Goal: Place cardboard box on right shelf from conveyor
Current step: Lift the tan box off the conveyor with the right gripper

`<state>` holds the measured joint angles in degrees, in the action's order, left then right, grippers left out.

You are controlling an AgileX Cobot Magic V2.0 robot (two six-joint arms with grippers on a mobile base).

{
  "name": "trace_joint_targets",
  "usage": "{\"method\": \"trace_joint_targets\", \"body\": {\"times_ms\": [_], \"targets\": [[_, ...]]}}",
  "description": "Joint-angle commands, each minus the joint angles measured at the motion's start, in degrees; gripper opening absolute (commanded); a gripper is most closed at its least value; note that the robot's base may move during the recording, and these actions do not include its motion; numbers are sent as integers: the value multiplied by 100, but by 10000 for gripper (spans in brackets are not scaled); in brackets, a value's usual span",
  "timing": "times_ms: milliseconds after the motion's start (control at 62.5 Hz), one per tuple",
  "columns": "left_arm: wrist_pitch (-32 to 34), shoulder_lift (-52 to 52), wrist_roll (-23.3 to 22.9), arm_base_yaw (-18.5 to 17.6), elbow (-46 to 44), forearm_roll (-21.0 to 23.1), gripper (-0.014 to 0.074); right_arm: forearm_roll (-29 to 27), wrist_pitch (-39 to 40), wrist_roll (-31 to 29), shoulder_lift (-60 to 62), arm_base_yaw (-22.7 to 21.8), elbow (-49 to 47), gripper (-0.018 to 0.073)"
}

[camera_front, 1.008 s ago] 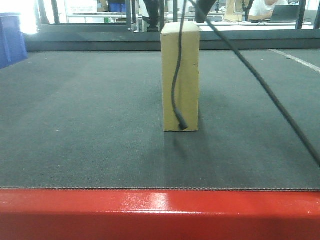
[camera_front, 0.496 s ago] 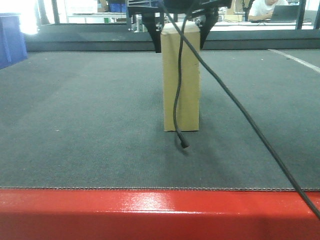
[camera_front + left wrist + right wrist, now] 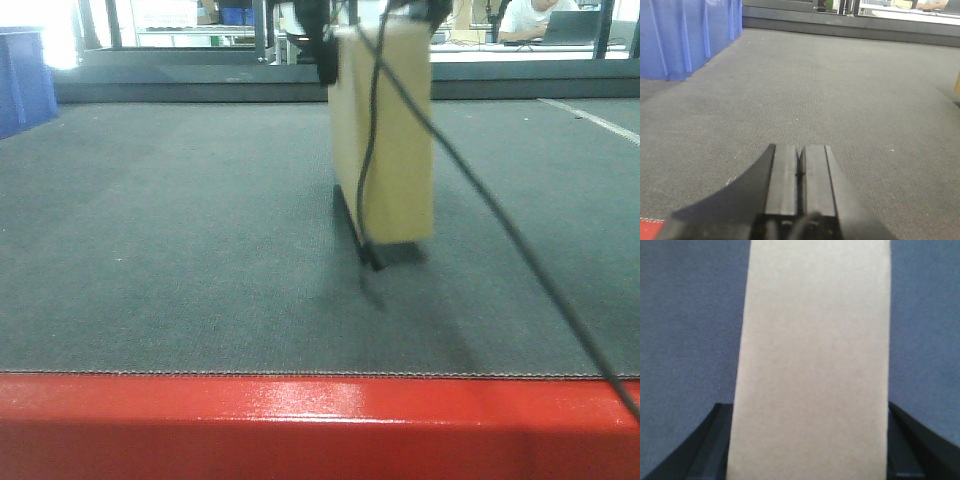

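Motion-blurred cardboard box [image 3: 395, 180], glare on red frame [image 3: 310, 405] — background overexposed

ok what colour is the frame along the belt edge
The conveyor frame is glossy red, clearest in the exterior front-facing view.

A blue bin [image 3: 685, 35] stands left, a person [image 3: 532, 14] sits far behind.

A: Box status?
B: Cardboard box [image 3: 385, 140] is blurred and tilted, w/ its bottom apparently just off the conveyor [image 3: 180, 250] belt (dark shadow underneath).
A: Grip?
B: Right gripper [image 3: 378, 35] clamps the top, dark fingers [image 3: 324, 55] on either side. Black cable [image 3: 366, 170] hangs in front. Red frame [image 3: 300, 420] nearest cam, blue bin [image 3: 22, 80] far left.
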<state>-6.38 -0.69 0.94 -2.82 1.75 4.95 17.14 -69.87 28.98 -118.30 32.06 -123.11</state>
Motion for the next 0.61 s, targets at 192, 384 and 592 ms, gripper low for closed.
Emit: {"method": "trace_joint_targets", "body": {"times_ms": [192,384,592], "targets": [[480,-70,-29,-3,-16,27,-119,165,2022,-218,2090,-392,2299,195],[480,-70,-29,-3,-16,27,-119,165,2994,-218,3437,-685,4151,195],[480,-70,-29,-3,-16,27,-119,171,3397,-248,4805,-850,5527,195]]}}
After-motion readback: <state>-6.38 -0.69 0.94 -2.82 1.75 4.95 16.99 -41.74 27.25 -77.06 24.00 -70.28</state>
